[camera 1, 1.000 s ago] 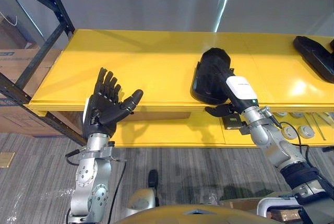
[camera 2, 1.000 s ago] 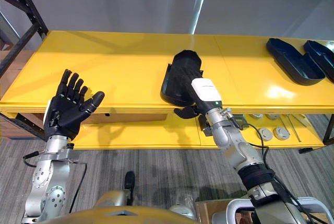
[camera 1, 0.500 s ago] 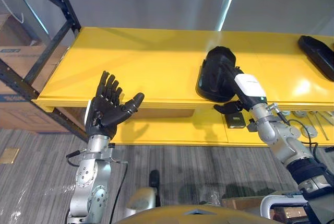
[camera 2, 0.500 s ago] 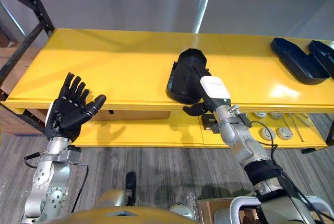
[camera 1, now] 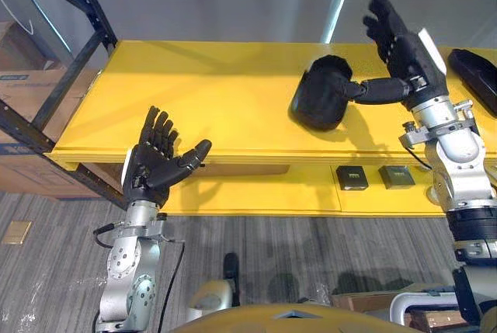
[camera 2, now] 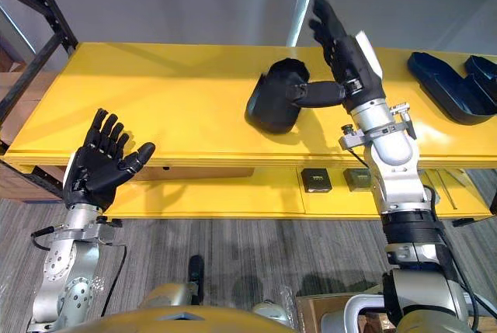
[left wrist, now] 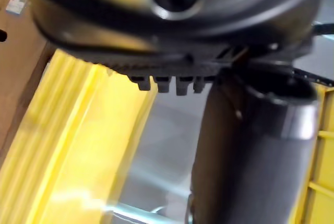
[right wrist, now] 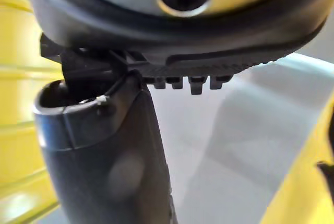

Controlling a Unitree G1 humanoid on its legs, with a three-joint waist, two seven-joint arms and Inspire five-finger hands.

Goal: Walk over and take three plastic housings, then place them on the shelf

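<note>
A black plastic housing (camera 1: 318, 102) rests on the yellow top shelf (camera 1: 210, 100), near its front edge. My right hand (camera 1: 404, 50) is raised just right of it, open, fingers straight and pointing up. Its thumb (camera 1: 377, 91) reaches sideways above the housing. My left hand (camera 1: 155, 166) hovers in front of the shelf's left part, open, palm facing right and holding nothing. Two more black housings (camera 2: 448, 98) lie at the shelf's far right end.
A lower yellow shelf (camera 1: 256, 193) holds small dark square parts (camera 1: 352, 177). A dark rack upright (camera 1: 74, 34) rises at the left, with cardboard boxes (camera 1: 23, 88) behind it. Grey striped floor (camera 1: 311, 255) lies below.
My right hand has left the housing's near end and risen from the shelf's front edge to above the shelf, fingers spread. The housing has turned a little. The left hand stays put.
</note>
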